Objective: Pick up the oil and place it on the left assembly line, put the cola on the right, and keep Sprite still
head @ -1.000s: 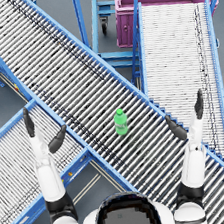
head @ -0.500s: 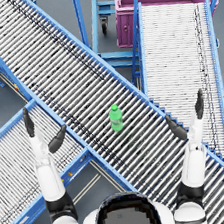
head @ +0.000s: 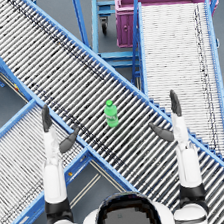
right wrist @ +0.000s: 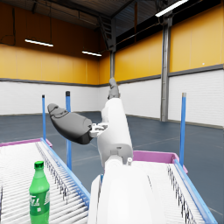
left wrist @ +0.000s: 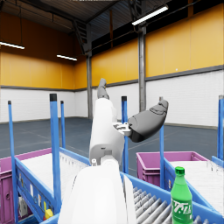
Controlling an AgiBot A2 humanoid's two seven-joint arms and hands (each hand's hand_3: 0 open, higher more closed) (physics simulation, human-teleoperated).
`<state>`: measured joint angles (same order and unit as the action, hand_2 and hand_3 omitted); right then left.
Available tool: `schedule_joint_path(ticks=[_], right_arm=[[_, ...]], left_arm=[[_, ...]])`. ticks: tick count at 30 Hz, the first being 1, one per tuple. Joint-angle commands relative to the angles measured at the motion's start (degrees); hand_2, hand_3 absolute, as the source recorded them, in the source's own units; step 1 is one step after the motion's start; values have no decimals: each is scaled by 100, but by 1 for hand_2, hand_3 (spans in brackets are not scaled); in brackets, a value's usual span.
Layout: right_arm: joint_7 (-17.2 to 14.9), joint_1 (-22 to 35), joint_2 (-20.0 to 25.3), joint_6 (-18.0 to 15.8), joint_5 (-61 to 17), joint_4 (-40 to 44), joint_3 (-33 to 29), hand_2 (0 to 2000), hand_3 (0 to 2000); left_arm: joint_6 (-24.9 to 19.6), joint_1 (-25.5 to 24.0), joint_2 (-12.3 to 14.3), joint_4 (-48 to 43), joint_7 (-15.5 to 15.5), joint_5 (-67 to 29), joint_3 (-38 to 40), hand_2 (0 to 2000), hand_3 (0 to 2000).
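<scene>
Sprite (head: 111, 114) drifting up conveyor (head: 65, 85) since earlier frame, standing upright. You're seeing left hand (head: 52, 135) and right hand (head: 173, 123) hovering empty, fingers spreading wide.

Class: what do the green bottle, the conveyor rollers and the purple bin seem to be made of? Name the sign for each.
Green drink bottle: probably glossy plastic, judging by its sheen and screw cap. Grey conveyor rollers: likely bare metal, pale silvery rods. Purple bin: probably matt moulded plastic, one even colour.
</scene>
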<state>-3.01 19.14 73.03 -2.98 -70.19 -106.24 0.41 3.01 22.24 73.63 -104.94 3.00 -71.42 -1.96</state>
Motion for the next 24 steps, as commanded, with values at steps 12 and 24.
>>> schedule_joint_path(ticks=[12, 24], right_arm=[[-263, -244, -370, -259, 1222, 315, 1058, 0, 0], [-277, -256, -389, -274, 1289, 332, 1117, 0, 0]], left_arm=[[262, -538, -426, 192, 262, 1339, -911, 0, 0], [277, -565, -448, 203, 276, 1413, -962, 0, 0]])
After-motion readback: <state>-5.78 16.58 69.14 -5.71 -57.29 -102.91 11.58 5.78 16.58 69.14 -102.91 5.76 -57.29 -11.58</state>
